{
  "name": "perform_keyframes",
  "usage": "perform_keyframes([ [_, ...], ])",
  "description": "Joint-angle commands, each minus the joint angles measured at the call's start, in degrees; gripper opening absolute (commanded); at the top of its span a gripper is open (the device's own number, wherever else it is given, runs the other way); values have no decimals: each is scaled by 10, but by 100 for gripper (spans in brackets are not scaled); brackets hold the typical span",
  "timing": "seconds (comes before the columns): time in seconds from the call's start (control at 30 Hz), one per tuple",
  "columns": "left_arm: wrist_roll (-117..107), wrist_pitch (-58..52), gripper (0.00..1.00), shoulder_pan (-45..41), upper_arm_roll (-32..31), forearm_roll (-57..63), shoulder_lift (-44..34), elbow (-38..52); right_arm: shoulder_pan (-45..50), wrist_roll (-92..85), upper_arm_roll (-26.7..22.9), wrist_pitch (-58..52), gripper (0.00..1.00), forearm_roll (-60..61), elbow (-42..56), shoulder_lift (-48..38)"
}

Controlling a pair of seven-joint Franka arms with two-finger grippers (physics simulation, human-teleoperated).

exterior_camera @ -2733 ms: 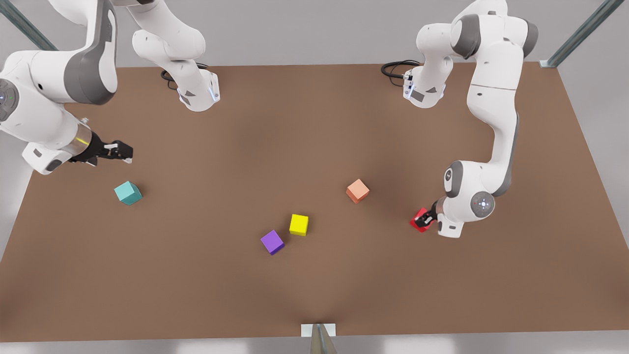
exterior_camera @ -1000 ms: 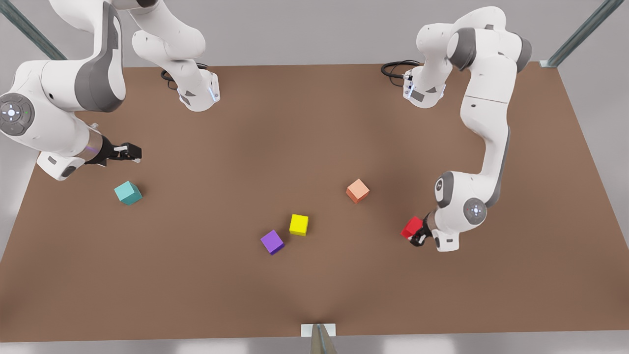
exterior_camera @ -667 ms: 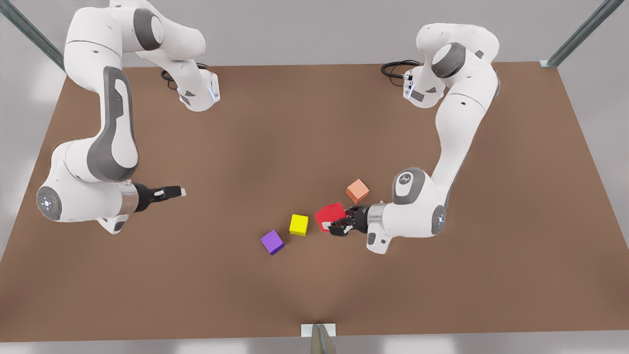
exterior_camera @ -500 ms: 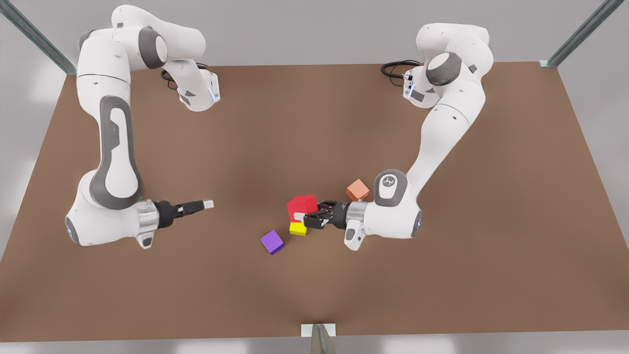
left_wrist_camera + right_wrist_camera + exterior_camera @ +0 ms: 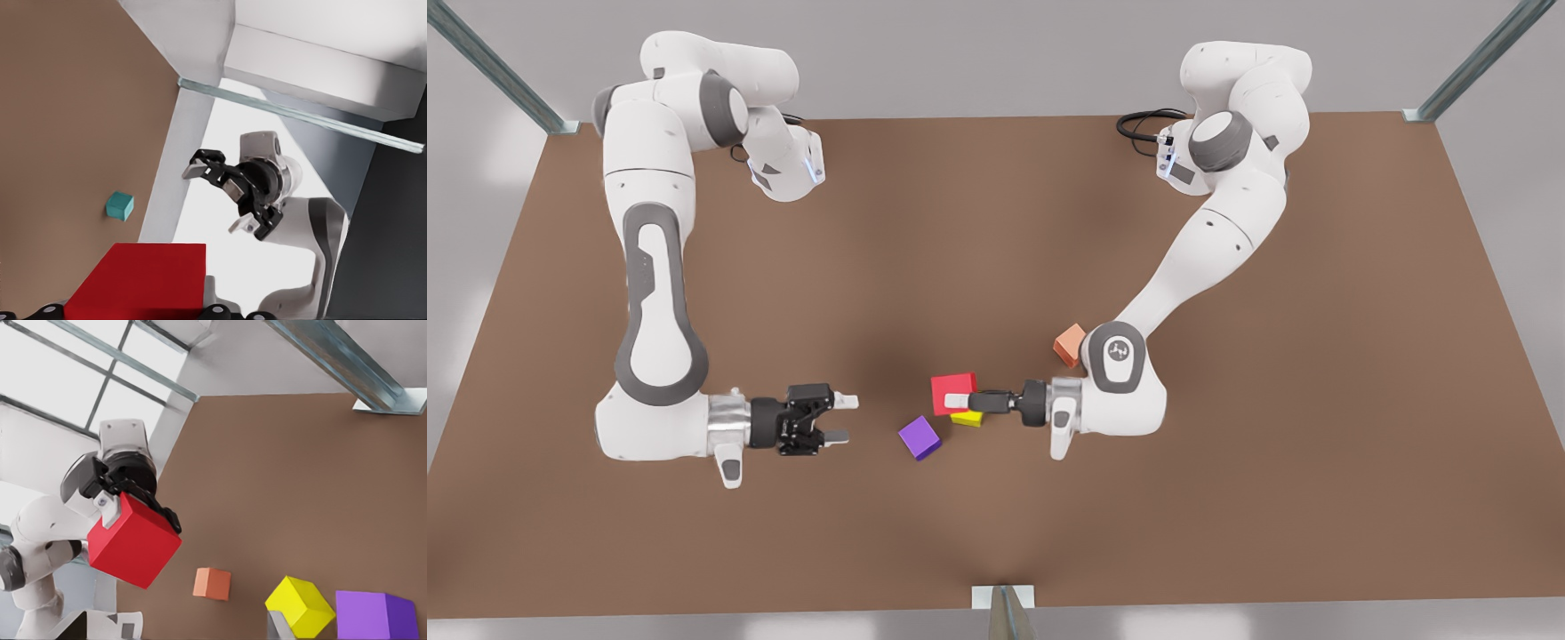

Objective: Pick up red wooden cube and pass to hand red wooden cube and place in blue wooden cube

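Since a second ago the left gripper (image 5: 958,402) has carried the red wooden cube (image 5: 953,389) a little further left in the front view, at mid-table, jaws clamped on it above the yellow cube (image 5: 966,418). The right gripper (image 5: 845,419) has swung in opposite, jaws now wide, so the handover looks imminent. No containers here (the blue wooden cube (image 5: 119,205) sits bare, well apart).

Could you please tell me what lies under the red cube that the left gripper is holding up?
The yellow cube rests on the table beneath the red wooden cube, which covers most of it in the front view.
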Motion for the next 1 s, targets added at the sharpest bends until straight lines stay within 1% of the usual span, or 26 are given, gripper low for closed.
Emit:
perform_keyframes([
  [0.0,562,8,59,0,0,3,-2,0,13,-585,1,38,100,56,-21,-5],
  [0.07,579,8,59,0,-1,5,-2,0,16,-589,10,35,99,67,-25,-3],
  [0.17,521,8,59,1,-2,0,-2,-2,15,-610,27,33,99,88,-40,1],
  [0.3,484,11,59,3,-2,-42,-1,-8,14,-611,28,16,100,88,-40,1],
  [0.37,415,10,60,3,-2,-40,-2,-8,13,-617,31,7,100,89,-40,2],
  [0.47,391,11,60,3,-3,-46,-2,-8,15,-617,31,5,100,91,-49,-2],
  [0.67,316,7,60,3,-3,-62,-2,-9,36,-677,31,82,100,147,-91,-18],
  [0.7,302,8,60,1,-3,-62,-1,-9,38,-678,31,83,100,149,-92,-18],
  [0.77,272,8,64,0,-3,-63,-1,-12,38,-690,32,83,100,157,-100,-19],
  [0.87,270,7,63,0,-3,-71,2,-13,40,-756,32,90,100,188,-113,-27],
  [0.97,263,7,62,1,-2,-76,2,-16,40,-766,33,89,100,198,-127,-34],
])
